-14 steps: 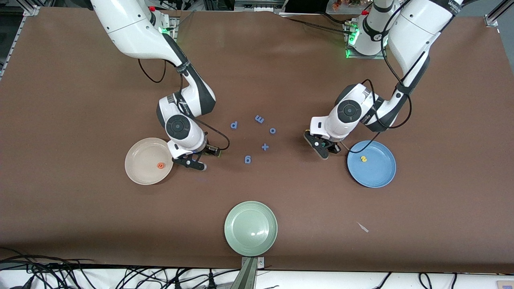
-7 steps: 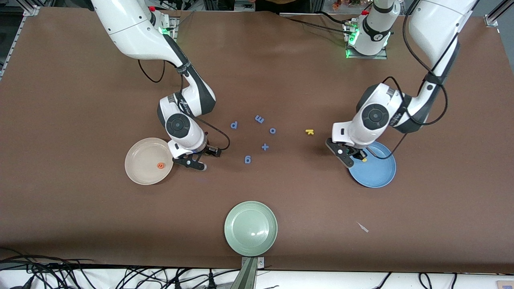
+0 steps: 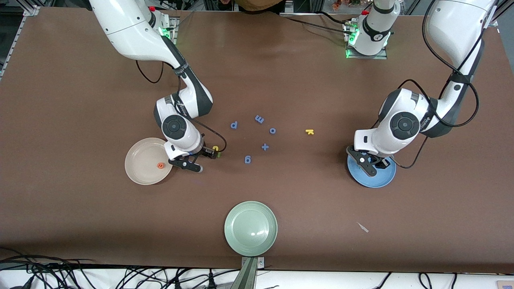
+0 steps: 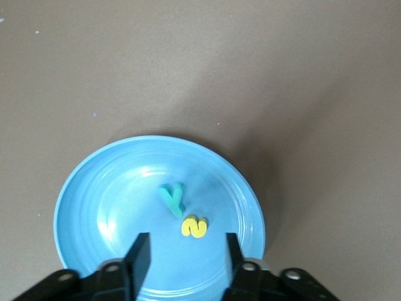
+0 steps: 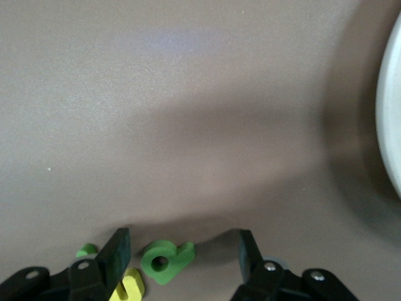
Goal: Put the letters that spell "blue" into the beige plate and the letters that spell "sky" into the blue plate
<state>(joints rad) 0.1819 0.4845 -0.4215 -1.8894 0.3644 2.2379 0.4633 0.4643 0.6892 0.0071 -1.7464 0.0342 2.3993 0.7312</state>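
Note:
My left gripper (image 3: 373, 166) (image 4: 185, 241) hangs open over the blue plate (image 3: 377, 180) (image 4: 94, 207), holding nothing. In the plate lie the teal y (image 4: 171, 199) and the yellow s (image 4: 195, 227); in the front view the hand hides both. The yellow k (image 3: 309, 131) lies on the table nearer the middle. My right gripper (image 3: 200, 159) (image 5: 182, 241) is open and low beside the beige plate (image 3: 140, 160) (image 5: 391, 113). The dark green b (image 5: 164, 260) lies between its fingers, with the yellow u (image 3: 215, 148) (image 5: 130, 285) and light green l (image 5: 86, 251) next to it. The orange e (image 3: 160, 165) is in the beige plate.
Several all-blue letters (image 3: 265, 147) are scattered mid-table between the two arms. A pale green plate (image 3: 251, 228) sits near the table edge closest to the front camera. A small pale scrap (image 3: 363, 227) lies on the cloth nearer that camera than the blue plate.
The left gripper carried the teal y from near the yellow k to over the blue plate and opened; the y now lies in the plate. The right gripper shifted slightly, uncovering the yellow u.

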